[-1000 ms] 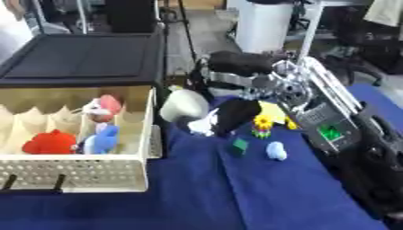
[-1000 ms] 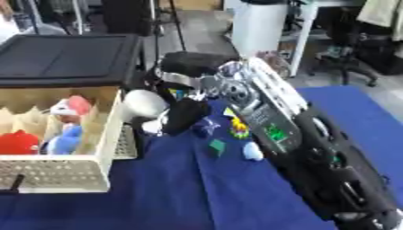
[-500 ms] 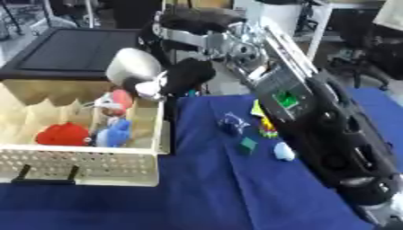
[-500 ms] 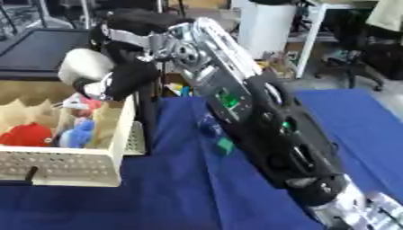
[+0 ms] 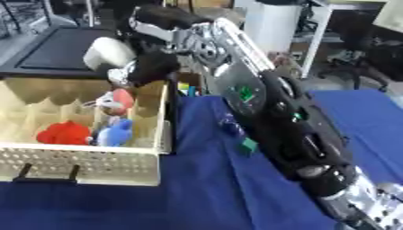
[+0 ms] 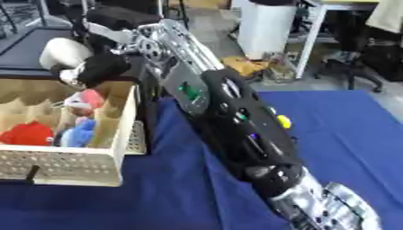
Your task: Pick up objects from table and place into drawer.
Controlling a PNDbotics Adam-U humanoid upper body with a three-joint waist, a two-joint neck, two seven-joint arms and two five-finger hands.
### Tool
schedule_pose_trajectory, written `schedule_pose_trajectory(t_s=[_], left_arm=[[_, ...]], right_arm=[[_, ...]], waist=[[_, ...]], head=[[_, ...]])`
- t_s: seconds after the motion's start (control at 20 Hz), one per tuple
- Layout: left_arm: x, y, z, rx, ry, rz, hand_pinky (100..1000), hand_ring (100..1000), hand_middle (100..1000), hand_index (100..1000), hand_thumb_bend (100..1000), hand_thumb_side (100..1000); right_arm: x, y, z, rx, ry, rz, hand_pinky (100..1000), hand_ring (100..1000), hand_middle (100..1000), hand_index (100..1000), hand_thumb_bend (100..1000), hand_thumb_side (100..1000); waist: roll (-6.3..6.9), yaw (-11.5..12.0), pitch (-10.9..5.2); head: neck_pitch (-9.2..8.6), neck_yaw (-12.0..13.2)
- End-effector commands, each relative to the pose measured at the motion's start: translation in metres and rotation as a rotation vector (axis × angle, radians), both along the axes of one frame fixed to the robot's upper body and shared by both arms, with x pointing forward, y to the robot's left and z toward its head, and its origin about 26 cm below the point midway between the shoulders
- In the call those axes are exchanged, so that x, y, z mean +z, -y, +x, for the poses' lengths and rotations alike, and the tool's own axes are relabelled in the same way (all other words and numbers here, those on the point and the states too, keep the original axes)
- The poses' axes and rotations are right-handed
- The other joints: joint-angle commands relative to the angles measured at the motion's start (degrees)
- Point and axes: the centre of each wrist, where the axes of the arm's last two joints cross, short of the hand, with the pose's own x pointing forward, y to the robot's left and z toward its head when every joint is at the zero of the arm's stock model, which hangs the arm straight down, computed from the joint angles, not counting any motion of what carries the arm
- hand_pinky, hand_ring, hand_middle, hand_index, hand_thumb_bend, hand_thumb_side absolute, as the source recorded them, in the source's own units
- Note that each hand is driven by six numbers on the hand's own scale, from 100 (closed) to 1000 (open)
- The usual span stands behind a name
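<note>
My right arm stretches from the lower right up to the far left, and my right hand (image 5: 167, 23) is shut on a plush toy. The toy is pale grey, and it hangs over the back right corner of the beige drawer (image 5: 87, 166). Inside the drawer lie a red toy (image 5: 64, 133), a blue toy (image 5: 116, 133) and a pink and white toy (image 5: 116, 99). My left hand shows in neither view.
On the blue cloth beside the arm lie a small blue thing (image 5: 232, 128), a green block (image 5: 249, 144) and a yellow thing (image 6: 283, 121), partly hidden by the arm. A black cabinet top (image 5: 51, 49) stands behind the drawer. Office chairs and desks stand further back.
My right hand has carried the plush toy from the table up and to the left, over the drawer's back corner. The camera has also shifted.
</note>
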Motion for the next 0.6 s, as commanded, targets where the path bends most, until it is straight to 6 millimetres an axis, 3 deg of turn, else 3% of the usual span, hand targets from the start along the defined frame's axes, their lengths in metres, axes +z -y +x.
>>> schedule_pose_trajectory(t_s=[0.05,0.2,0.35,0.6], left_arm=[[0.0101,0.0002,0.0022,-0.261,0.314,-0.157,795,888,832,936,499,1000],[0.0095,0.0011,0.0024,-0.262,0.314,-0.156,795,889,833,936,500,1000],[0.0086,0.0019,0.0025,-0.263,0.313,-0.156,795,889,833,936,501,1000],[0.0081,0.0019,0.0022,-0.262,0.312,-0.156,796,889,833,936,501,1000]], right_arm=[[0.0067,-0.005,0.0023,0.002,0.022,0.001,703,739,395,654,250,707],[0.003,-0.0088,0.0035,0.028,0.011,-0.022,733,804,576,753,376,757],[0.0012,-0.0108,0.0033,0.064,-0.013,-0.045,754,849,727,849,439,768],[0.0067,-0.0087,-0.0011,0.104,-0.039,-0.048,764,872,794,885,503,790]], waist=[[0.41,0.26,-0.58],[0.47,0.5,-0.34],[0.51,0.52,-0.18],[0.71,0.44,-0.23]], head=[[-0.38,-0.44],[-0.46,-0.5],[-0.48,-0.43],[-0.44,-0.17]])
